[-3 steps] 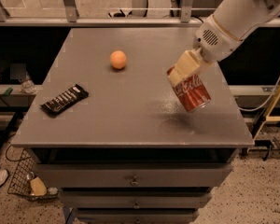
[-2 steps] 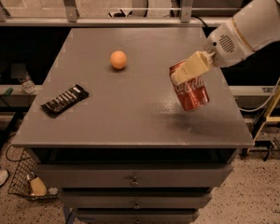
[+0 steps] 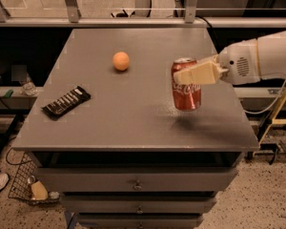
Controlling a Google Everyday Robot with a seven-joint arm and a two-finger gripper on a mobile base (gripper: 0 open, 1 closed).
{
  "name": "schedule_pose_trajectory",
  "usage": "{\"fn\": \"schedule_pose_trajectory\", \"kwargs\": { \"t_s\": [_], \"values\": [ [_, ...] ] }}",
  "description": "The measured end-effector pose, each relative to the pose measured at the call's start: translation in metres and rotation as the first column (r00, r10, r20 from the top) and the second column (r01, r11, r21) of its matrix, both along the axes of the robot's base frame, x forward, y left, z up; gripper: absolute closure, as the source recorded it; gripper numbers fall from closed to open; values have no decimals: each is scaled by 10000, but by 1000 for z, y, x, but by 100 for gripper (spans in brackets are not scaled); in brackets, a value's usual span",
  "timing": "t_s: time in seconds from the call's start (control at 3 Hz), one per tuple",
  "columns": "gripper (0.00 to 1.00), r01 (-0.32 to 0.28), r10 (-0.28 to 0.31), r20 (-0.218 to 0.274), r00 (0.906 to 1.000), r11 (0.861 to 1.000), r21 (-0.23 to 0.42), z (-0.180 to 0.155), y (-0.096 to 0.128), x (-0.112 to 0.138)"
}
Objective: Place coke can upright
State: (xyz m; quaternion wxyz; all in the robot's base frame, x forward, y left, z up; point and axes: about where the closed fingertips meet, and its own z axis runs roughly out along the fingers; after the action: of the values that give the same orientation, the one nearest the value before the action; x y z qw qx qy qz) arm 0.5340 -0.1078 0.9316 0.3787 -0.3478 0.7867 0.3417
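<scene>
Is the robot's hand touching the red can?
Touching. In the camera view the gripper, over the right side of the table, has one of its fingers pressed flat across the upper half of the coke can.

The coke can, near the worktop's right edge, is glossy painted metal with a bare silver rim. The gripper clasping its upper part there has smooth, matt cream plastic fingers on a smooth white plastic arm shell. The worktop is smooth grey with a dull sheen; the orange ball looks matt, the dark wrapper shiny.
</scene>
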Motion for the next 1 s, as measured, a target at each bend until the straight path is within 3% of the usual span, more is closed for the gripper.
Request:
{"fn": "schedule_pose_trajectory", "kwargs": {
  "t_s": [0.33,0.67,1.0],
  "values": [
    [100,-174,168,670,9976,9998,83,9,2,0],
    [100,-184,180,652,9977,9998,60,8,2,0],
    [100,-498,436,1103,9929,9973,538,3,6,0]
  ]
}}
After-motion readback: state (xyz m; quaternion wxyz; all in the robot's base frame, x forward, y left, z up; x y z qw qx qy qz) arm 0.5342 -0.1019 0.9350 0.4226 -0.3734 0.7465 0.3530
